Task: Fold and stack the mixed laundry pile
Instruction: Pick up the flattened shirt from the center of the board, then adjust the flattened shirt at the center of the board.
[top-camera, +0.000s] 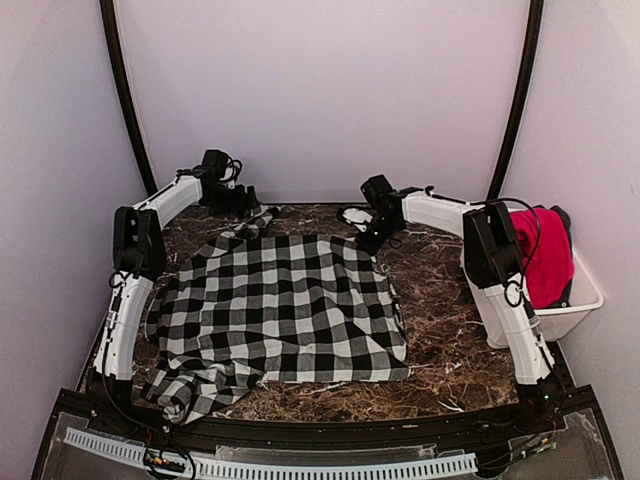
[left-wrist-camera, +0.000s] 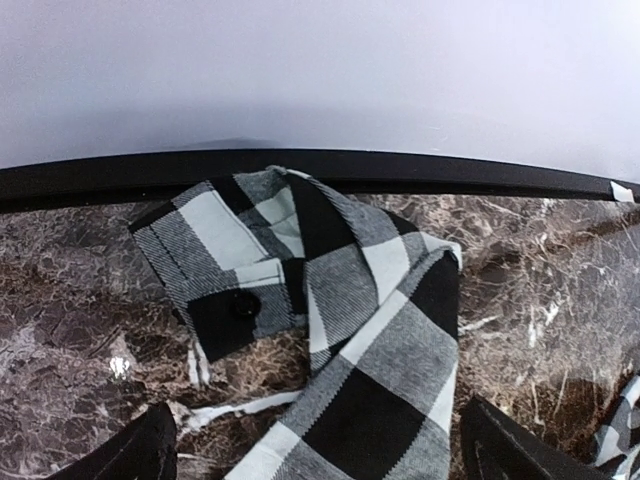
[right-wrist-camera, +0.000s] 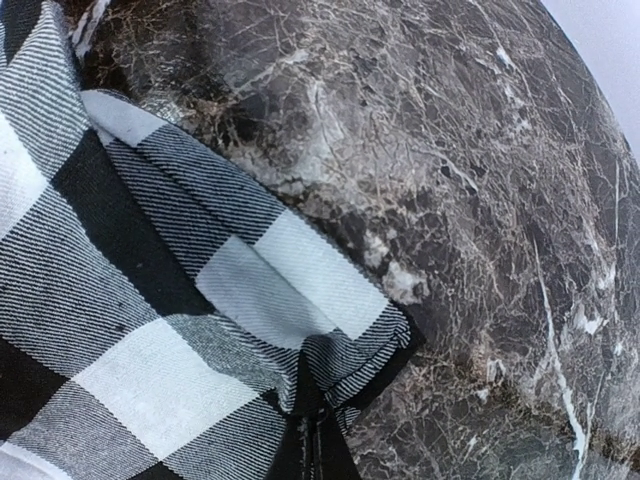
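Working on the checked shirt (top-camera: 290, 300) first, spread wide and mostly flat on the brown marble surface (top-camera: 445, 330) so as to be easy to fold. Pinching its far right corner with the right gripper (top-camera: 370, 240), jaws squeezed tight on the cloth, most likely to keep that edge pulled smooth. Hovering at the far left with the left gripper (top-camera: 250, 203), jaws wide apart and holding nothing, with the buttoned sleeve cuff (left-wrist-camera: 215, 265) lying crumpled just ahead, near the black back rail (left-wrist-camera: 450, 172). Probably lined up there to grab that cuff and pull the sleeve out straight. Bunched up at the near left corner too, so more smoothing needed before any fold. Not yet touched: the red garment (top-camera: 545, 255), sitting in the white bin (top-camera: 578, 312) off to the right, well apart from the shirt. Saved for later, most likely, to be folded and stacked on top. Careful: pinched corner easy to slip free.
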